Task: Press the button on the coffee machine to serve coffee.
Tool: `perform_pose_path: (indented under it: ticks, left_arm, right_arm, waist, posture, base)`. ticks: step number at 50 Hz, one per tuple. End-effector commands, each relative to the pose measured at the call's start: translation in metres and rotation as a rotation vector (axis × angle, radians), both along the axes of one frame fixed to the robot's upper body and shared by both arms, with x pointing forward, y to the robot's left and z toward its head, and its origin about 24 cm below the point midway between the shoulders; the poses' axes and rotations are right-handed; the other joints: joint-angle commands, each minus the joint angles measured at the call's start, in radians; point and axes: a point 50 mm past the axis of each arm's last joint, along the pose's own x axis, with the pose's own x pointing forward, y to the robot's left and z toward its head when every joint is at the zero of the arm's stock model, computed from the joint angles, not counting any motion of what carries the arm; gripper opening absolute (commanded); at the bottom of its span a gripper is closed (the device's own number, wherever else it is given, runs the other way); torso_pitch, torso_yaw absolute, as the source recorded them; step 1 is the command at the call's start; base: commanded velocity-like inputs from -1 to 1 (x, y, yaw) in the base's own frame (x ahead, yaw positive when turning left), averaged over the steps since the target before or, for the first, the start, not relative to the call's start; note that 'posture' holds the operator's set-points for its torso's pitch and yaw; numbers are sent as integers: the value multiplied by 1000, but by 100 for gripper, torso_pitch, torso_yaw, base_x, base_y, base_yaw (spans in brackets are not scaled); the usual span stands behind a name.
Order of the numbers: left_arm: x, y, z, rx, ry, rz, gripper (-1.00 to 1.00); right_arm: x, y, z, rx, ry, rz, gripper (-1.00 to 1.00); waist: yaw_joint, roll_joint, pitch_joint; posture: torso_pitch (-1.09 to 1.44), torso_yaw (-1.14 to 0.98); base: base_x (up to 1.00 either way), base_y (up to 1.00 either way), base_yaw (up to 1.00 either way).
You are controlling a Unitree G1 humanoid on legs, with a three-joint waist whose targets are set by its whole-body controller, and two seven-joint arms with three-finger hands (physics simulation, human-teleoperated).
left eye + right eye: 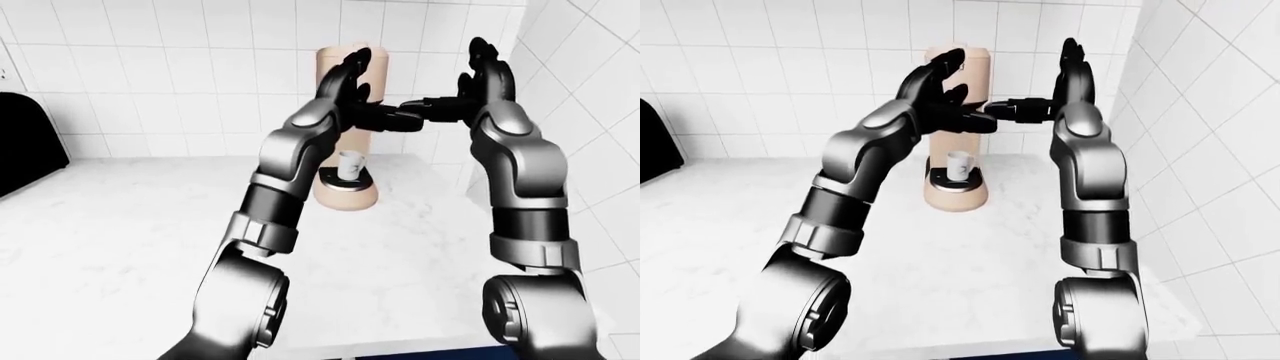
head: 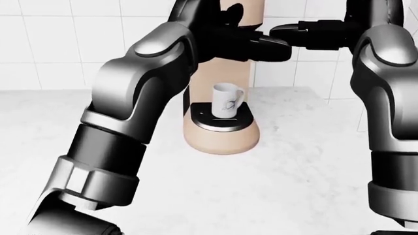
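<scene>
A tan coffee machine (image 1: 344,127) stands on the white marble worktop (image 1: 130,217) against the tiled wall (image 1: 160,67), near the corner at the right of the left-eye view. A white mug (image 2: 225,101) with a thin dark squiggle printed on its side, not readable as writing, sits upright on the machine's dark round drip tray (image 2: 221,120). No brand or label shows on the machine, and its button cannot be made out.

The left robot hand (image 1: 940,97) is raised against the machine's upper body, fingers spread wide and holding nothing. The right robot hand (image 1: 1065,79) stands just to the right of the machine, fingers pointing up, one finger reaching sideways toward the left hand, also open and empty. A dark object (image 1: 25,142) sits at the left edge of the left-eye view.
</scene>
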Motion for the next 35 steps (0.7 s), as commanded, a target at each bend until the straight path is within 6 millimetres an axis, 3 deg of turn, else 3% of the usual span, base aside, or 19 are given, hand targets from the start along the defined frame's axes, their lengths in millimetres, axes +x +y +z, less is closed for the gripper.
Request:
perform_pose_path:
  ticks: [1,25,35]
  left_arm:
    - [-1,0,23,-30,-92,2,100]
    - [18,4,8,-43,-57,35,100]
    - [18,3,13,-50,-60,34,100]
  right_arm:
    - [-3,1,24,-9,-101,3,100]
    - [-4,2,22,-3,-102,4,100]
    - [-2,3,23,-2,-106,7,100]
  waist:
    - [0,-6,-11]
    - [-1,-9,-10]
    - [-2,-9,-8]
  posture:
    - [-53,0]
    - [-53,0]
    - [-53,0]
  base:
    - [0,0,0]
    - [0,0,0]
    - [0,0,0]
